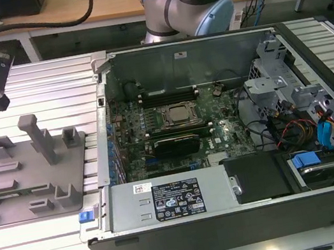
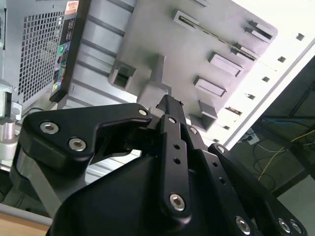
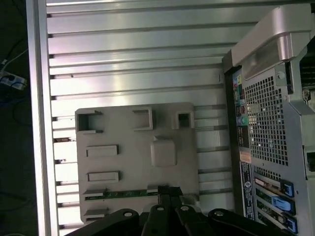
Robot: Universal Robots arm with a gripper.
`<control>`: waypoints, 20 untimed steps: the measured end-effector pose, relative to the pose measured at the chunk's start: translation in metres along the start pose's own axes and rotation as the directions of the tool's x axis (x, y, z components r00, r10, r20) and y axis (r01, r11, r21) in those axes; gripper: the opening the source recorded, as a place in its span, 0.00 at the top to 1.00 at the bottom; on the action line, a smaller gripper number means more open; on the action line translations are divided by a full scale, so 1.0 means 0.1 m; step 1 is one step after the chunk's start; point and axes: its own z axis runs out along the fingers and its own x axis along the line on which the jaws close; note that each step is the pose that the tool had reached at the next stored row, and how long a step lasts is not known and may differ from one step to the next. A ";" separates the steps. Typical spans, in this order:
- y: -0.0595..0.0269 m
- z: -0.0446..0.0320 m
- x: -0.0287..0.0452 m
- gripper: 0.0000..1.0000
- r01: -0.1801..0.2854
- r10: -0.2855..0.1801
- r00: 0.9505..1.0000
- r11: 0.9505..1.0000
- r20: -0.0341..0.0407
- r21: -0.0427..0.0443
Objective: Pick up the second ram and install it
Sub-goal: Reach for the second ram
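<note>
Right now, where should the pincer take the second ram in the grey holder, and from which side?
Grip the second ram at mid-length on its long upper edge, coming straight down and closing across its flat faces. It stands on edge in the grey holder, with raised blocks at both ends, so only the middle looks free.

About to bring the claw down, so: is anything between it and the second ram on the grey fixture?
Nothing visible. In the first wrist view the claw hangs over the grey fixture, near one end of the second ram in its slot; the fixture's upright post stands off to the side.
</note>
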 end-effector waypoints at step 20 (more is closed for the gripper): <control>-0.042 0.146 0.351 0.92 0.004 -0.004 1.000 1.000 0.000 0.000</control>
